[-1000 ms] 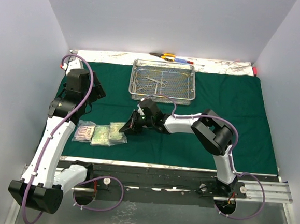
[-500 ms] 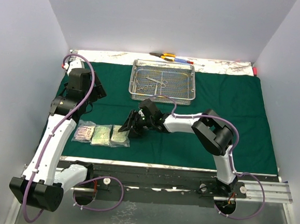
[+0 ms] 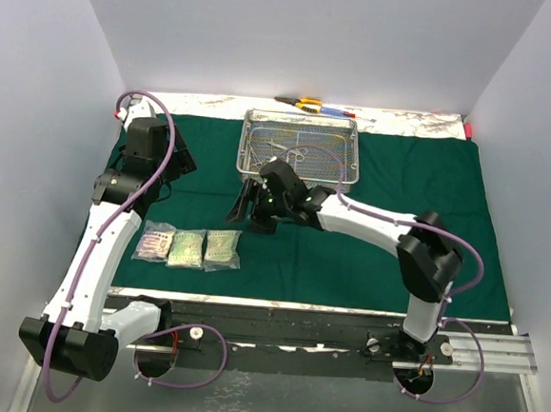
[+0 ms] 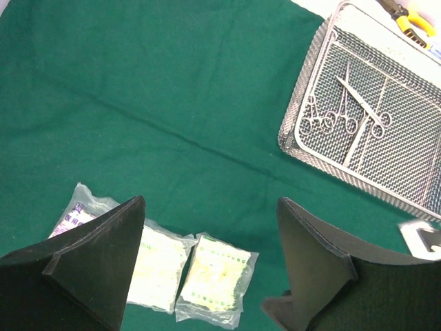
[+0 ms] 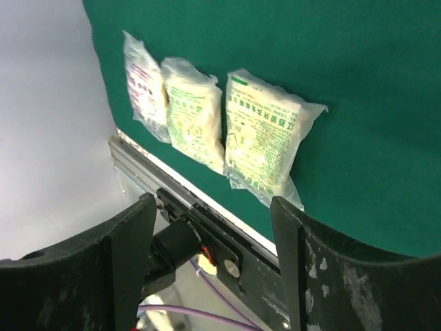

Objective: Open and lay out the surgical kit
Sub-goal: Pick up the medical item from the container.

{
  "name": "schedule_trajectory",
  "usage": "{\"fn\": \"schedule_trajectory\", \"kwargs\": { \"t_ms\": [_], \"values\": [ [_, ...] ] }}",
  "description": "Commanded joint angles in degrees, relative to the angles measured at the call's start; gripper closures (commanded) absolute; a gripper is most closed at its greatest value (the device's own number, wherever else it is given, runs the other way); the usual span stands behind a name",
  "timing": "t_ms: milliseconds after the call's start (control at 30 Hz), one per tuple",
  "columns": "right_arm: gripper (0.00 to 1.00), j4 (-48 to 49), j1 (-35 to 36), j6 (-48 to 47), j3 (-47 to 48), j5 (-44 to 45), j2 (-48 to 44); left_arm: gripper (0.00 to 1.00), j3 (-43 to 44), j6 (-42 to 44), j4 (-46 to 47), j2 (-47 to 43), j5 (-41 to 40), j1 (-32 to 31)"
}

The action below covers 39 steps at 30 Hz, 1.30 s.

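While the packets [image 4: 169,265] lie outside, the tray [image 3: 335,180] holds clamps [image 4: 331,124].

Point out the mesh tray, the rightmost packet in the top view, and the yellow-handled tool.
mesh tray [image 3: 333,139], top view, bare mesh on its right half.
rightmost packet [image 3: 222,248], top view, its middle.
yellow-handled tool [image 3: 308,104], top view, yellow handle.

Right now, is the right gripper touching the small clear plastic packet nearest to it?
Apart. The top external view shows a strip of dark green cloth between the right gripper and the small clear plastic packet.
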Motion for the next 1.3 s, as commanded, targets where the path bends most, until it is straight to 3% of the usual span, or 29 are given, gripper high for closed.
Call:
{"fn": "schedule_trajectory", "kwargs": {
  "t_ms": [0,200,367,567,800,967,1267],
  "values": [
    [0.28,-12.31,-2.68,-10.52,4.76,14.33,-8.29,0.21,2.36,0.07,1.40,0.53,-0.19,-0.01],
    [0.28,-15.68,-9.83,-24.14,9.91,26.40,-13.16,0.21,4.68,-0.33,4.12,3.40,3.88,0.04],
    [0.32,-15.70,-15.85,-37.11,15.95,23.70,-10.75,0.21,5.89,-1.17,7.67,6.79,9.77,0.01],
    [0.39,-18.34,-19.82,-51.24,28.29,16.53,1.09,0.22,7.54,-2.28,8.85,12.42,13.77,-0.02],
    [0.53,-29.08,-20.63,-44.48,48.39,21.89,20.52,0.24,7.99,-1.68,9.51,16.54,14.65,0.02],
    [0.55,-26.96,-20.66,-38.34,48.09,24.09,25.77,0.24,7.88,-0.73,10.99,18.14,14.34,0.06],
    [0.57,-24.14,-20.58,-39.07,51.69,26.10,33.39,0.24,5.46,-1.71,12.00,20.36,16.06,0.08]
  ]
}}
